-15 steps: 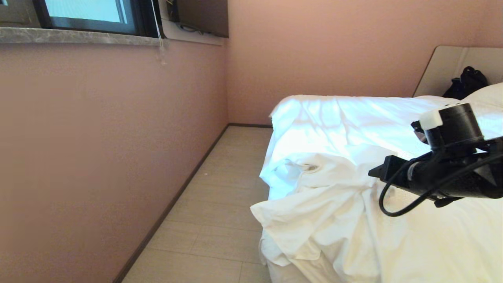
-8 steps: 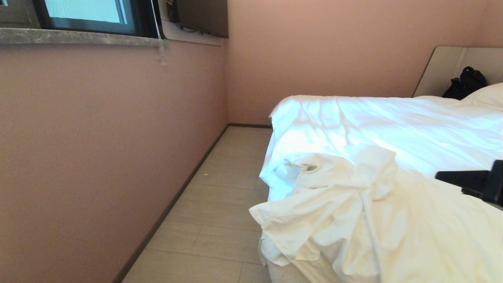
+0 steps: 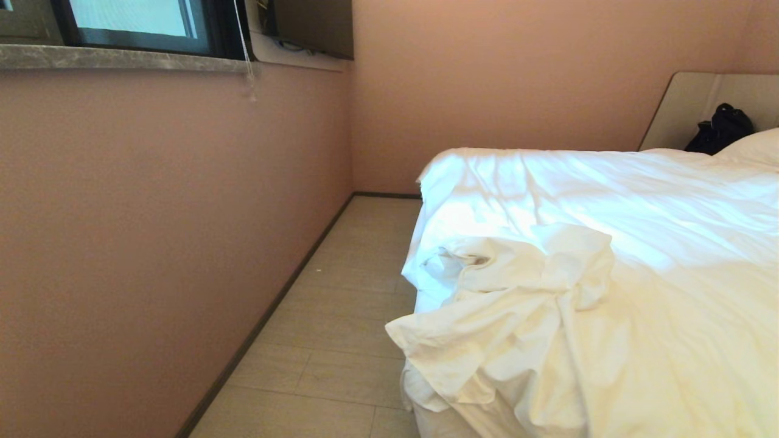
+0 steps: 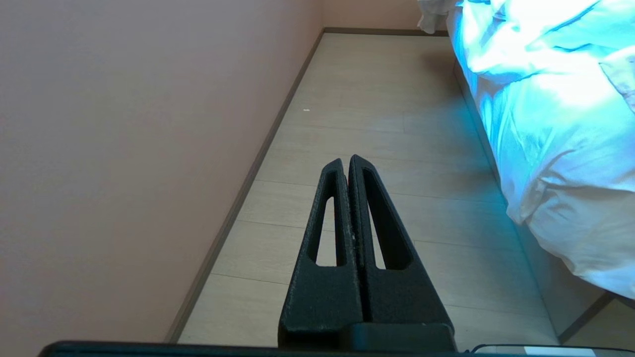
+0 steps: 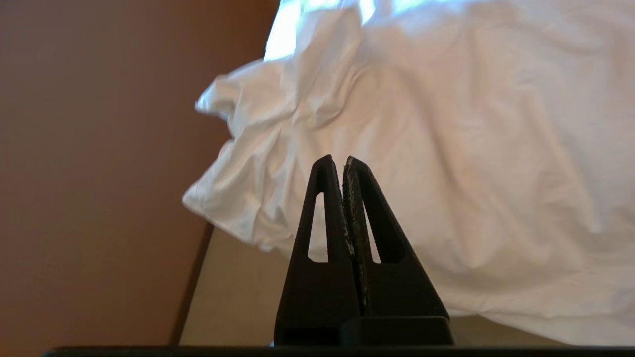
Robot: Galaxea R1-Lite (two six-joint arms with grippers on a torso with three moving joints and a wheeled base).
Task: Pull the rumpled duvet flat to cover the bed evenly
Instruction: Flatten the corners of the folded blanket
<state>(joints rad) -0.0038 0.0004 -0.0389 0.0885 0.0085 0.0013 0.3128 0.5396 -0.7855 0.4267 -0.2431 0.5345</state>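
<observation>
**Head view: duvet bunched at bed corner**

Head view shows the duvet (image 3: 517, 316), soft creased white cotton, heaped at the bed's (image 3: 608, 182) near corner. Both end effectors, right (image 5: 343, 159) and left (image 4: 346, 159), are pressed together, empty. Between pulls, likely; next needs a grip on the bunched edge.

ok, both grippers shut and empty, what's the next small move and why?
Probably open the right gripper and bring it onto the bunched corner of the duvet. That corner lies crumpled at the near edge of the bed, and the right gripper faces it without touching. The left gripper hangs over the floor.
</observation>
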